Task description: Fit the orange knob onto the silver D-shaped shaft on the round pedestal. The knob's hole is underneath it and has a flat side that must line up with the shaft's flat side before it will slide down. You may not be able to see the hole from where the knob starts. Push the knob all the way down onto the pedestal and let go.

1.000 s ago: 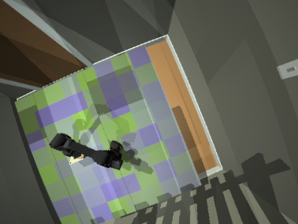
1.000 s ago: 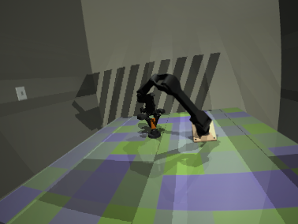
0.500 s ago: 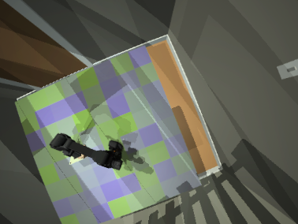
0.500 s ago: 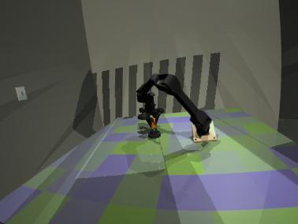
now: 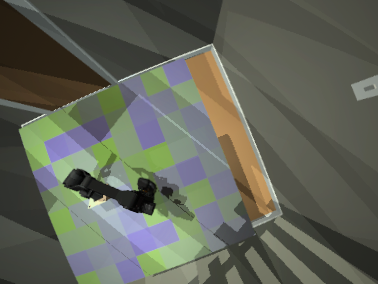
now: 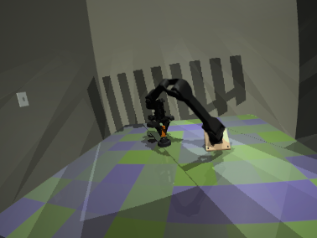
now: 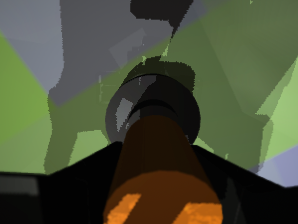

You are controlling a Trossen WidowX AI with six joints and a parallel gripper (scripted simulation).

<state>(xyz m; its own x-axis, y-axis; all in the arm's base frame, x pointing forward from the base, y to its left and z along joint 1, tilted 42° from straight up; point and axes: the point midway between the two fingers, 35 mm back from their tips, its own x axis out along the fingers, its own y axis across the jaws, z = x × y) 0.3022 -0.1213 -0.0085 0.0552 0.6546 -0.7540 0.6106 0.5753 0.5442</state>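
From the top, we see the arm (image 5: 107,192) reaching over the desk (image 5: 160,155) (image 6: 147,214), well inside its edges. Outside, our pincer (image 6: 163,126) (image 7: 155,150) pinches the orange knob (image 6: 163,131) (image 7: 157,150) just above the round pedestal (image 6: 163,142) (image 7: 117,115). At the wrist, the knob's long axis points toward the pedestal; we can't see the flats, so turning may be needed.
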